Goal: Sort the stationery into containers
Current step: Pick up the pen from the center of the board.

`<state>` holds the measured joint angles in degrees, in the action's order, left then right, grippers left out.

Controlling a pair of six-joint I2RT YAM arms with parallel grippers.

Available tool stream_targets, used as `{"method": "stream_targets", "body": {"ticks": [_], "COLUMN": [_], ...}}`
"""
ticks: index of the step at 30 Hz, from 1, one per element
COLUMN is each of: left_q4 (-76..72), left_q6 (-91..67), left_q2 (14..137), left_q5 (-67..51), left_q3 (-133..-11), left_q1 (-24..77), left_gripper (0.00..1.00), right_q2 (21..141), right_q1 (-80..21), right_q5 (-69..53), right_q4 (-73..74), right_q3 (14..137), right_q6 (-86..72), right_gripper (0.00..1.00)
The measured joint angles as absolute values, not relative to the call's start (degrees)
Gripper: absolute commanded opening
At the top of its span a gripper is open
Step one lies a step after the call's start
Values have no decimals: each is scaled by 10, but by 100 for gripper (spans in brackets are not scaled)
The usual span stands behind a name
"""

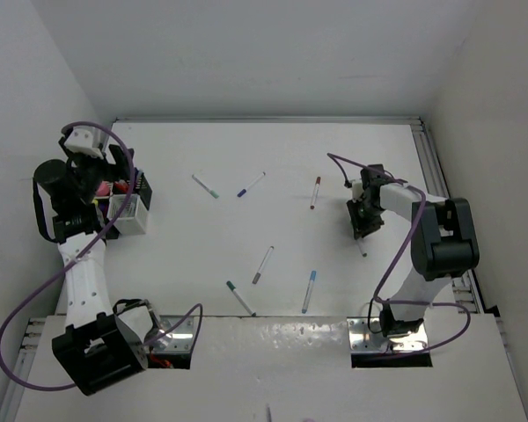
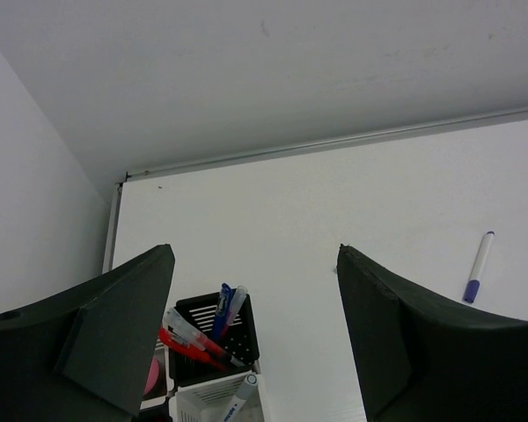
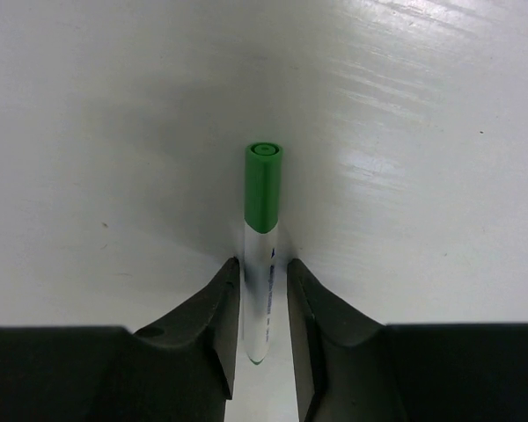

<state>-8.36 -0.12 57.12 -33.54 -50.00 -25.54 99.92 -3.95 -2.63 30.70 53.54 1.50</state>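
White tabletop stretches far to the right of the white container, out to where your right gripper straddles the green-capped marker. Its fingers sit close on either side of the barrel, yet a sliver shows on one side, so you cannot tell whether they pinch it. Squeeze fully and centre the barrel before lifting, or it may pivot. Your left gripper hangs spread wide, holding nothing, just above that container.

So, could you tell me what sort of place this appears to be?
Probably a robot lab test cell: a white table boxed in by plain white panels, with loose pens and mesh holders.
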Motion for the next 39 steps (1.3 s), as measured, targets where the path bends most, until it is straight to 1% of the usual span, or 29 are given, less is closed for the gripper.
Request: {"method": "stream_targets", "body": {"ticks": [1, 2, 4, 6, 9, 13, 17, 22, 24, 29, 34, 39], "left_q4": [-84, -84, -85, -87, -86, -90, -119, -171, -193, -225, -226, -227], "left_q6": [-3, -4, -7, -14, -28, -74, -140, -228, -266, -344, -363, -365], "left_q2": [570, 569, 566, 564, 564, 564, 560, 561, 571, 597, 617, 629], "left_q5": [-335, -335, -334, -336, -362, -424, -465, -481, -479, -468, -452, -448], "left_q3": [-500, -500, -500, -500, -502, -510, -501, -483, -483, -483, -484, -485], "left_q1": [-255, -255, -255, -255, -254, -218, -106, 21, 62, 116, 141, 163], "left_gripper": [81, 81, 81, 81, 81, 81, 80, 80, 80, 80, 79, 73], "right_q2": [998, 996, 993, 989, 979, 940, 865, 820, 813, 818, 823, 825], "right_q1": [-41, -42, -43, -44, -43, -46, -76, -171, -216, -297, -333, -351], "right_q5": [-23, -22, -21, -21, -40, -125, -233, -330, -351, -377, -382, -382], "right_q4": [304, 302, 297, 293, 291, 323, 351, 277, 242, 191, 179, 180], "right_q3": [533, 531, 527, 523, 515, 517, 592, 703, 724, 753, 770, 780], "right_q6": [15, 15, 14, 14, 15, 17, 1, -67, -96, -147, -164, -166], "right_gripper": [22, 15, 6, 0, 0, 0, 0, 0, 0, 0, 0, 0]}}
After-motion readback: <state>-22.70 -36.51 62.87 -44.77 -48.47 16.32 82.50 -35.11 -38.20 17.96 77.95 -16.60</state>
